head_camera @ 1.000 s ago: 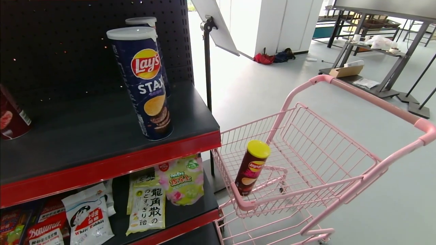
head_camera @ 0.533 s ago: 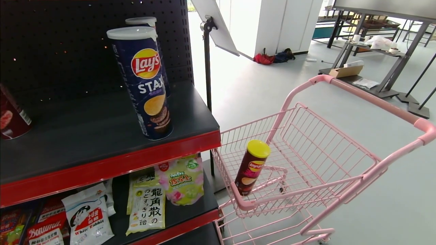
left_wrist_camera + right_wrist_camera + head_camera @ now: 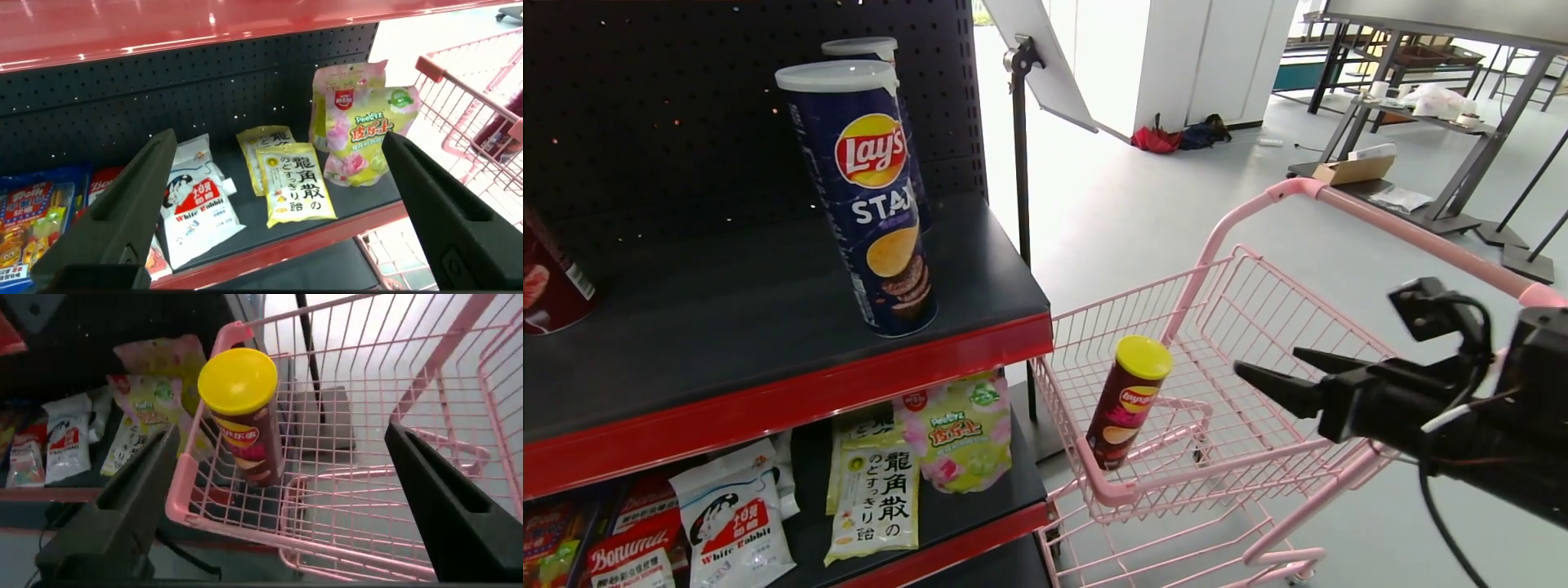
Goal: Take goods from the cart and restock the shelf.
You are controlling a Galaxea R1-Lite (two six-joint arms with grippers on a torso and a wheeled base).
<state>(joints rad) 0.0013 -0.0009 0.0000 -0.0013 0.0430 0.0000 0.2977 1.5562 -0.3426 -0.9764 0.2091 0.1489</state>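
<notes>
A: Right arm came in. The black right gripper (image 3: 1264,361) now sits over the pink wire cart (image 3: 1380,219) on its handle side; a second ago it wasn't in the head view.
B: Jaw state?
A: Spread wide, with nothing between the fingers and touching nothing. The tips point across the basket toward the maroon cylindrical chip can with the yellow lid (image 3: 1127,404), well apart from it.
B: Can location?
A: Inside the cart basket, in the corner nearest the shelf, against the wire wall. Same spot as before. It reads slightly tilted; can't tell if that's real or the lens.
B: Left side?
A: The left gripper (image 3: 278,137) is also wide open and empty. It faces the snack bags (image 3: 298,184) on the lower board of the black shelf with the red front edge (image 3: 792,402), which stands just beside the cart.
B: Anything else shifted?
A: No. The tall dark-blue chip can with the white lid (image 3: 866,204) stands on the upper board, near the end closest to the cart. The cart hasn't budged.
</notes>
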